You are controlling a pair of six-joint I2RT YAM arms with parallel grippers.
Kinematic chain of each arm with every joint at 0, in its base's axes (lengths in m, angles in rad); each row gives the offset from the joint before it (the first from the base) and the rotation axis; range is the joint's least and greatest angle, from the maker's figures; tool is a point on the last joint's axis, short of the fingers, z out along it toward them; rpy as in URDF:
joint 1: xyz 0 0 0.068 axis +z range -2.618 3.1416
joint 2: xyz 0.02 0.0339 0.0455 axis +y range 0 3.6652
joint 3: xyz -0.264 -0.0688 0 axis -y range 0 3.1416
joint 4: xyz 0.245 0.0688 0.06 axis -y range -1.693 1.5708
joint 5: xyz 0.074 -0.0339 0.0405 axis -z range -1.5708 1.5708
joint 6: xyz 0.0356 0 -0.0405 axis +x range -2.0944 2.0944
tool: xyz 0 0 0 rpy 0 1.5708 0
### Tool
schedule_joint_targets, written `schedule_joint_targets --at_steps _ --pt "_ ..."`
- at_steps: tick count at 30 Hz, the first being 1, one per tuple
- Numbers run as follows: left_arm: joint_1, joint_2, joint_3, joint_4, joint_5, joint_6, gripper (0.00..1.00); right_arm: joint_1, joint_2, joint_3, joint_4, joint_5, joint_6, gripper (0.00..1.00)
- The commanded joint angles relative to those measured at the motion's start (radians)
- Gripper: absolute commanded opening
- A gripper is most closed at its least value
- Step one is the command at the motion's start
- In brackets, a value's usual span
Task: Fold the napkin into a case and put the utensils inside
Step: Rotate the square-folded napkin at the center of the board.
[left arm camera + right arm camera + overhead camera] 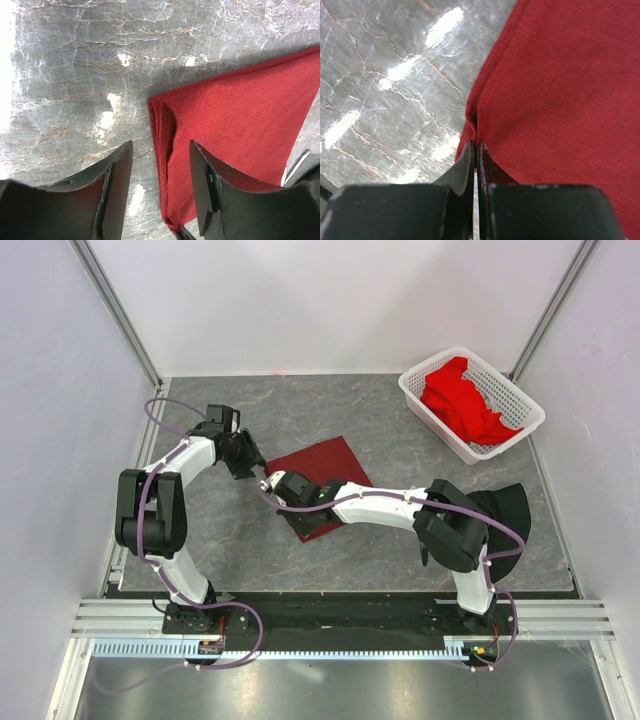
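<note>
Napkin (pixel 330 462): we see it folded and flat on the gray table (pixel 400 435), near the middle. It is dark red, and its stacked layers show at one edge (pixel 165 130).
Left gripper (pixel 250 470): its fingers are part open (pixel 160 145). One is over the bare table and one is over the napkin, with the layered edge between them. We cannot tell if they touch it.
Right gripper (pixel 270 483): its fingers are pressed together (pixel 475 147), pinching the napkin's edge, close to the left gripper.
Basket (pixel 430 405): white, at the far right, with a bright red cloth (pixel 465 400) inside.
Black cloth (pixel 505 510): it lies by the right arm.
</note>
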Motion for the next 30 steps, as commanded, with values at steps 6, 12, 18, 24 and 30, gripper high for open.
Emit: schedule_joint_targets --at_steps 6,12,18,24,30 --pt "-0.013 0.06 0.081 -0.001 0.033 0.051 0.54 -0.037 -0.08 0.016 -0.009 -0.031 -0.011 0.0" --pt "-0.024 0.123 0.143 -0.004 0.029 0.054 0.52 -0.045 -0.097 0.016 -0.009 -0.039 -0.012 0.0" --pt "-0.032 0.146 0.124 0.01 0.036 0.054 0.53 -0.052 -0.118 -0.022 -0.003 -0.101 -0.017 0.0" --pt "-0.061 0.125 0.001 0.045 -0.013 0.01 0.44 -0.052 -0.135 -0.106 0.023 -0.126 -0.017 0.0" --pt "-0.093 -0.041 -0.258 0.122 -0.013 -0.068 0.39 -0.089 -0.245 -0.303 0.074 -0.132 0.017 0.2"
